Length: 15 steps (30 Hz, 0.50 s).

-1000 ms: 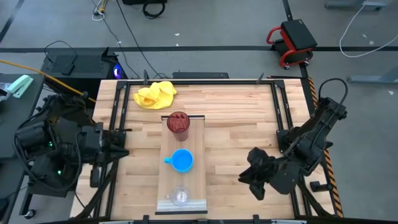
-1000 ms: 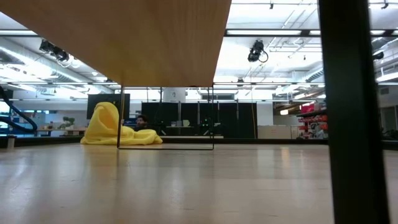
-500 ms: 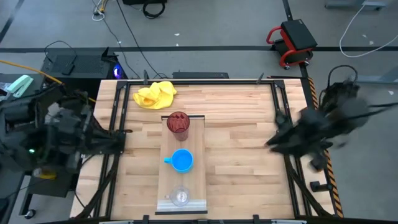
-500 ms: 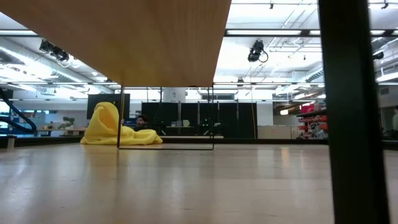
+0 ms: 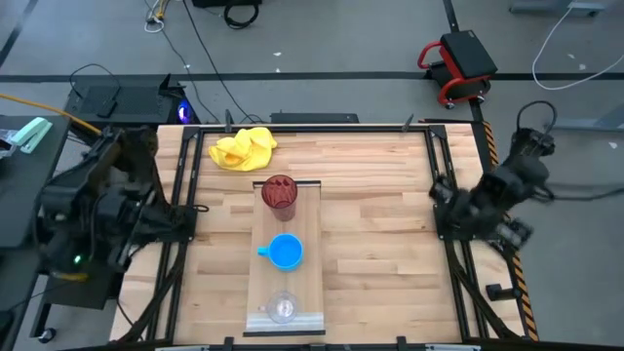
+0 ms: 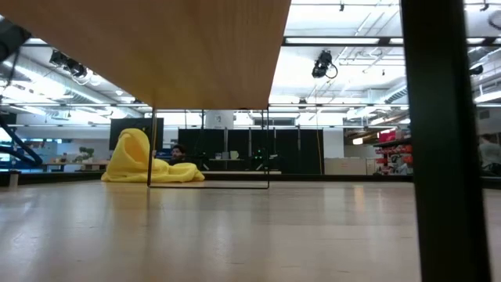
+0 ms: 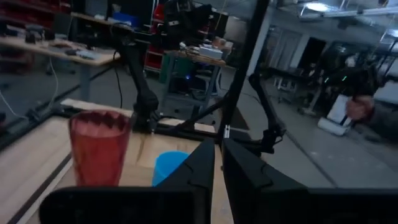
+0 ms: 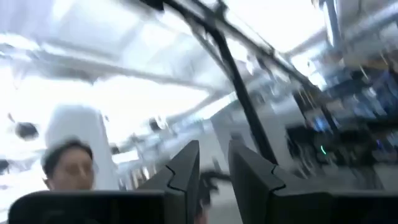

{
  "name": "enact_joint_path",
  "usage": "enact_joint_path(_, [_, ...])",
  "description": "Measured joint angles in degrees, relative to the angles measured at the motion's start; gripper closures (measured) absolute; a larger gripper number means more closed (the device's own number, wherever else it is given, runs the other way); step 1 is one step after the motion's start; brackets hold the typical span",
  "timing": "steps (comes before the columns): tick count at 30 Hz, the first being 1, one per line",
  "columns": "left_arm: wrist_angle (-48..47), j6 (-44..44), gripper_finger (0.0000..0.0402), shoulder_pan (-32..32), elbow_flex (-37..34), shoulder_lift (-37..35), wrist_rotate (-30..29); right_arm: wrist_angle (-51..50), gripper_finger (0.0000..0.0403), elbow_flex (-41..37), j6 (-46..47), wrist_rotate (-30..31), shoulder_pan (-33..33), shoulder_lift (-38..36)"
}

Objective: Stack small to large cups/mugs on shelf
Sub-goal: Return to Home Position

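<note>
Since the shelf holds tumbler, mug and glass cup, nothing needs grasping.
Left pincer, together, sits nearer the shelf than right pincer, slightly parted.

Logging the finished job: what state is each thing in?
red ribbed tumbler: upright on the shelf, end nearest the yellow cloth
blue mug: upright, mid-shelf, handle pointing left
clear glass cup: upright, shelf's other end
yellow cloth: crumpled on the table
left gripper: shut, empty, beside the table's left edge
right gripper: open, empty, beside the table's right edge
</note>
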Motion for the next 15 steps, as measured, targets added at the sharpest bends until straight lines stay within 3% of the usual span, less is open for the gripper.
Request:
enact_joint_path(6, [0.03, 2.13, 0.0370, -2.13, -4.97, -10.34, -0.16, 3.33, 0.0309, -8.22, 4.61, -15.02, -11.37, -9.02])
enact_joint_path(15, [0.04, 13.51, 0.0368, -11.27, -3.00, -19.94, -0.15, 1.98, 0.0309, -8.36, 14.04, -29.91, -31.75, -9.70])
